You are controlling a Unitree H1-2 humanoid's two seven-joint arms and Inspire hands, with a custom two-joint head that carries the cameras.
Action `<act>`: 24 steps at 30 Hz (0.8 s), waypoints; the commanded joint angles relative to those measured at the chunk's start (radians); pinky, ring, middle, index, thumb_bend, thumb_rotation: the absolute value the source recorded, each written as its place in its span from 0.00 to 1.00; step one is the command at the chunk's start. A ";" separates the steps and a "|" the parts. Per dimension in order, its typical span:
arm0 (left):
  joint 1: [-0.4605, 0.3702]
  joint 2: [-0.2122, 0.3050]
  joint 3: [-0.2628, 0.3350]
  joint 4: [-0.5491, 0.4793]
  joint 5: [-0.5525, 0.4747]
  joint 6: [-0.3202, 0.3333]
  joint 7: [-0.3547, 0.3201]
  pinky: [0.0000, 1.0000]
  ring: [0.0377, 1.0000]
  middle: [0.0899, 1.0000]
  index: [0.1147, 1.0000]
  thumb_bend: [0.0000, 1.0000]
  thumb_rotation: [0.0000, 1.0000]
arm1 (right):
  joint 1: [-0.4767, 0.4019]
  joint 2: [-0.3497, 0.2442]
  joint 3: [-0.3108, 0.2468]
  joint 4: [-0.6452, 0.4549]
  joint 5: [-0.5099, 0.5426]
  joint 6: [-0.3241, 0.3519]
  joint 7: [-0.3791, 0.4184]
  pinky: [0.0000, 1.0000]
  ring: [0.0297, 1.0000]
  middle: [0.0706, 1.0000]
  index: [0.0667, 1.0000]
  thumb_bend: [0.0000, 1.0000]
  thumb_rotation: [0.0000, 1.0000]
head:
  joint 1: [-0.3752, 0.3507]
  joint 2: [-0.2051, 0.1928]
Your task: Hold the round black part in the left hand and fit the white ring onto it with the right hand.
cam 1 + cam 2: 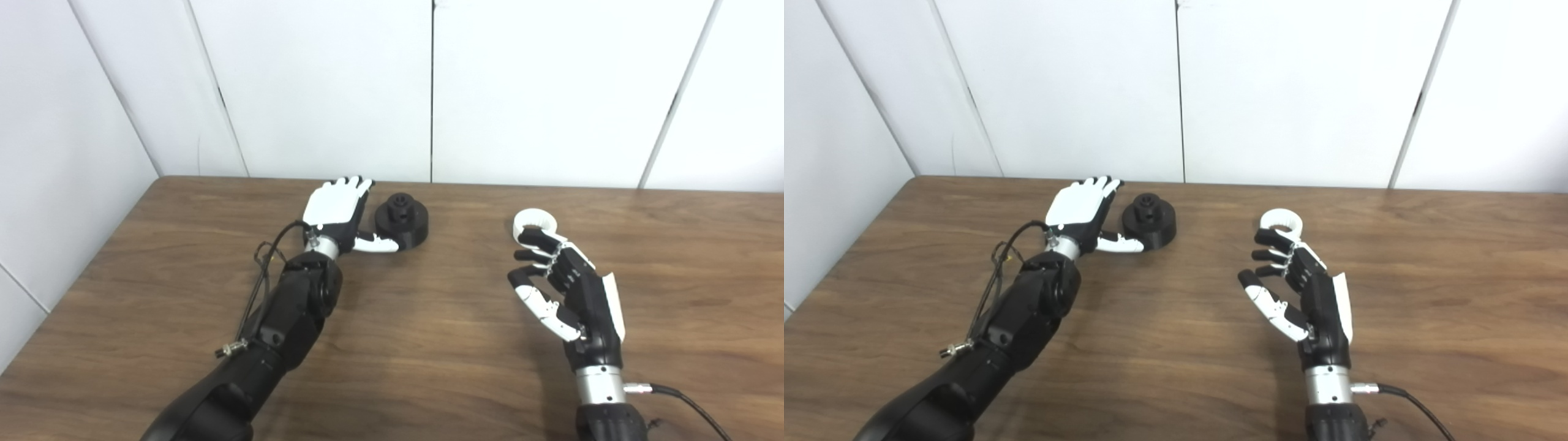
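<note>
The round black part (pixel 402 222) lies flat on the wooden table (pixel 429 343), a small hub sticking up from its middle. My left hand (pixel 339 214) rests just to its left, open, fingers stretched toward the wall and the thumb reaching along the part's near edge. The white ring (pixel 531 223) lies on the table to the right. My right hand (pixel 566 285) hovers just in front of it, partly closed, fingers curled loosely with their tips close to the ring's near rim. Neither hand holds anything.
White wall panels (pixel 318 86) close off the table at the back and on the left. A loose black cable (pixel 263 269) loops off the left forearm, and another cable (pixel 686 401) trails from the right wrist.
</note>
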 commanded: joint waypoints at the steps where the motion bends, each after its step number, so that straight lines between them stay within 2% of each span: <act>1: -0.084 0.023 0.000 0.020 -0.012 -0.023 0.032 1.00 1.00 1.00 0.91 1.00 0.67 | 0.034 -0.011 -0.013 0.004 -0.003 -0.006 -0.004 0.57 0.66 0.71 0.69 0.63 0.34 | 0.000 0.002; 9: -0.113 0.007 -0.011 0.099 -0.061 -0.057 0.045 1.00 1.00 1.00 0.90 1.00 0.64 | 0.036 -0.012 -0.016 0.005 -0.010 -0.010 -0.007 0.58 0.66 0.71 0.69 0.64 0.35 | -0.006 0.006; 15: -0.107 -0.006 -0.004 0.107 -0.117 -0.094 0.048 1.00 1.00 1.00 0.88 1.00 0.63 | 0.040 -0.013 -0.014 0.001 -0.014 -0.012 -0.006 0.57 0.66 0.72 0.69 0.63 0.34 | -0.009 0.010; 24: -0.104 -0.017 -0.019 0.112 -0.142 -0.103 0.049 1.00 1.00 1.00 0.89 1.00 0.61 | 0.039 -0.011 -0.017 -0.002 -0.013 -0.004 -0.007 0.57 0.66 0.72 0.69 0.63 0.34 | -0.007 0.012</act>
